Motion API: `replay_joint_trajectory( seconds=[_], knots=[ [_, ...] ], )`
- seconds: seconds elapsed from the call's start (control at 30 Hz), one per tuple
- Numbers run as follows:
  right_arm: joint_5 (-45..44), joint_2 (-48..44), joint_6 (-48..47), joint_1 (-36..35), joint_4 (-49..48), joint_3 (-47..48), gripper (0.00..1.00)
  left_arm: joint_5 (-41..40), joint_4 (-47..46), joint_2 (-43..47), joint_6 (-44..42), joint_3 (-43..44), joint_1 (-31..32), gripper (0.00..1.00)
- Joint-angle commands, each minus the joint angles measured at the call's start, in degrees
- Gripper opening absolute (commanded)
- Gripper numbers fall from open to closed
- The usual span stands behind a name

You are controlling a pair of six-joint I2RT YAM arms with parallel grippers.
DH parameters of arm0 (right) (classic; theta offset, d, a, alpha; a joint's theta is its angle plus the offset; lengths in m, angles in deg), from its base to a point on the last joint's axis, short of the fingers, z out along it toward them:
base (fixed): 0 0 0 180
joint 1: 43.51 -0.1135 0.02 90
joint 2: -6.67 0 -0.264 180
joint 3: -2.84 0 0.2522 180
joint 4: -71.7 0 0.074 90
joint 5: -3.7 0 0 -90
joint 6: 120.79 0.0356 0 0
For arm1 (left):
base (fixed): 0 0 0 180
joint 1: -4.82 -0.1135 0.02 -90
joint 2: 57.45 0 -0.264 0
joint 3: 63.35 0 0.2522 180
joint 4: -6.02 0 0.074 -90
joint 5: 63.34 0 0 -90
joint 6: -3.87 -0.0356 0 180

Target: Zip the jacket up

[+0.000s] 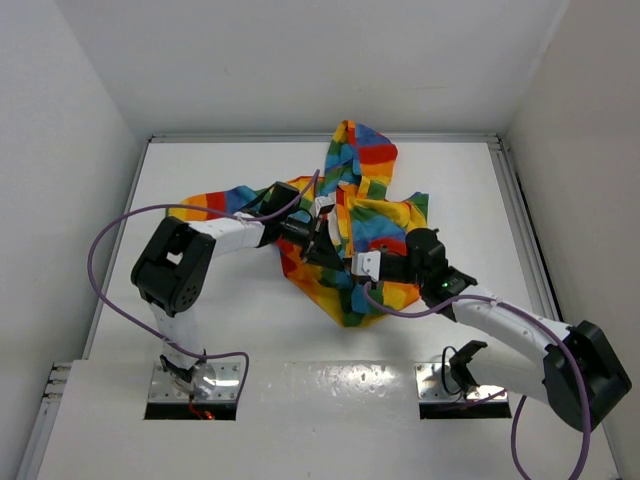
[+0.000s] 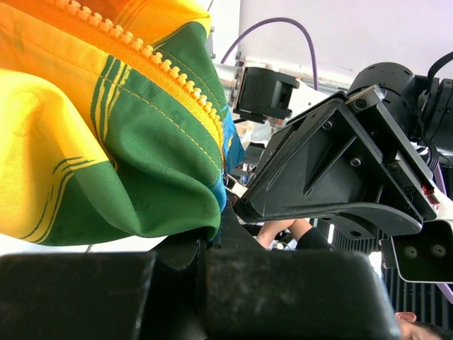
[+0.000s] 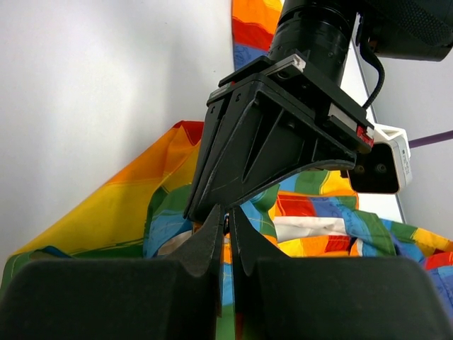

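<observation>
The rainbow-striped jacket [image 1: 365, 215] lies crumpled at the table's middle, one part reaching toward the back wall. My left gripper [image 1: 322, 243] comes in from the left and is shut on a green fold of the jacket [image 2: 141, 142], just below its orange zipper [image 2: 163, 67]. A large fold of cloth shows at the left gripper [image 2: 212, 237]. My right gripper [image 1: 362, 268] faces it from the right. In the right wrist view the right gripper [image 3: 227, 223] is nearly shut at the striped cloth of the jacket [image 3: 141, 205]. The two grippers almost touch.
White walls close the table [image 1: 200, 330] in on the left, back and right. Purple cables [image 1: 110, 235] loop from both arms, the left one over the table's left part. Jacket cloth spreads toward the left [image 1: 215, 203] and toward the back [image 1: 362, 145].
</observation>
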Motion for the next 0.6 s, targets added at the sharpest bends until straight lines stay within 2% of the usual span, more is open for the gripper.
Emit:
replay_joint_trajectory(
  seconds=[0.0,0.57],
  knots=[
    [-0.11,0.61,0.93,0.64,-1.13,2.06,0.04,3.58,-1.52,2.25,-0.80,2.67,1.85,0.00],
    [-0.38,0.08,2.34,1.17,0.01,1.53,0.05,4.72,-3.10,3.82,-2.38,3.20,1.86,0.00]
  ],
)
